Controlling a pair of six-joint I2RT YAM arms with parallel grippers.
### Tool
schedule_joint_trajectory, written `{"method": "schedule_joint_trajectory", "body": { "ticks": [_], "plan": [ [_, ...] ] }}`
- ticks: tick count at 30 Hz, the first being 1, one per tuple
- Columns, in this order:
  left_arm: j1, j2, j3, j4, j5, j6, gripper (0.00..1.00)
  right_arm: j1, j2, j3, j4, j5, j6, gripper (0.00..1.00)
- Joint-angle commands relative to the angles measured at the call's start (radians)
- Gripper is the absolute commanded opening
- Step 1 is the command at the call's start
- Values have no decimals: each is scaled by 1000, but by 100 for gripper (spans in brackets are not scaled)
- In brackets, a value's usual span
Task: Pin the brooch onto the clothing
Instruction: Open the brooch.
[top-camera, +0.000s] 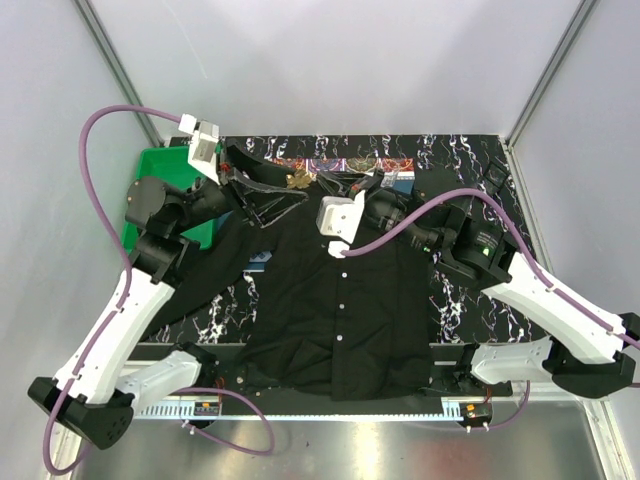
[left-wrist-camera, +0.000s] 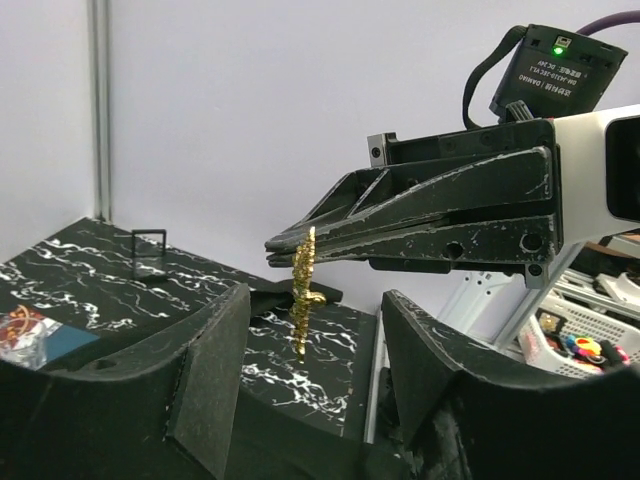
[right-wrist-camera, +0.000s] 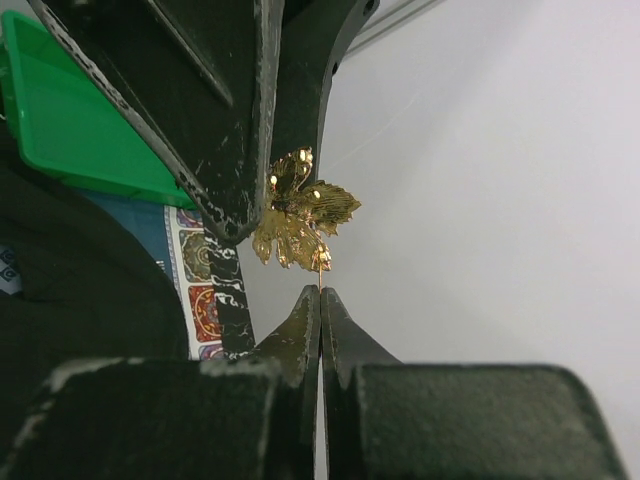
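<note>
Brooch (top-camera: 297, 180) from above: a small gold speck held off the table (top-camera: 470, 300), near the far edge, above the collar end of the black shirt (top-camera: 340, 310) that lies spread flat with its buttons up. My left claw (top-camera: 289, 190) reaches in from the left and my right claw (top-camera: 322, 183) from the right, and their tips meet at that speck. A green tray (top-camera: 160, 170) sits at the far left, and a patterned mat (top-camera: 340, 163) lies along the far edge.

From my left wrist, my own two fingers (left-wrist-camera: 215, 370) stand wide apart and touch nothing, so that claw is released. Beyond them, my right claw (left-wrist-camera: 285, 245) is clenched, and the brooch (left-wrist-camera: 303, 290) hangs edge-on from its tip.

From my right wrist, my fingers (right-wrist-camera: 305, 330) are pressed together on the thin pin (a mere hair of metal). The gold leaf (right-wrist-camera: 300, 215) stands just above them, face on. The dark fingers (right-wrist-camera: 230, 110) of my left claw come down from the top and overlap one edge of the leaf, though I cannot tell whether they touch it. The green tray (right-wrist-camera: 70, 130) shows behind.
</note>
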Motion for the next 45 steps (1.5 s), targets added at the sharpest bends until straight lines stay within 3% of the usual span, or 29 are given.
{"method": "schedule_joint_trajectory", "body": {
  "ticks": [1,7,13,23,34,39,41,45],
  "plan": [
    [10,23,9,86,68,-98,57,2,-34,4,30,-41,32,0],
    [10,43,23,95,80,-121,42,2,-33,0,15,-52,26,0],
    [11,40,29,64,50,-107,51,2,-28,2,5,-52,23,0],
    [11,36,47,0,-16,-56,41,0,-14,11,-15,-47,15,0],
    [8,30,65,-28,-38,-12,47,2,12,34,-51,-29,8,0],
    [2,35,75,-46,-35,4,33,2,16,42,-53,-28,9,0],
    [1,38,76,-53,-33,8,34,0,18,45,-54,-23,9,0],
    [-1,36,70,-69,-26,14,46,2,21,47,-56,-14,6,0]
  ]
}}
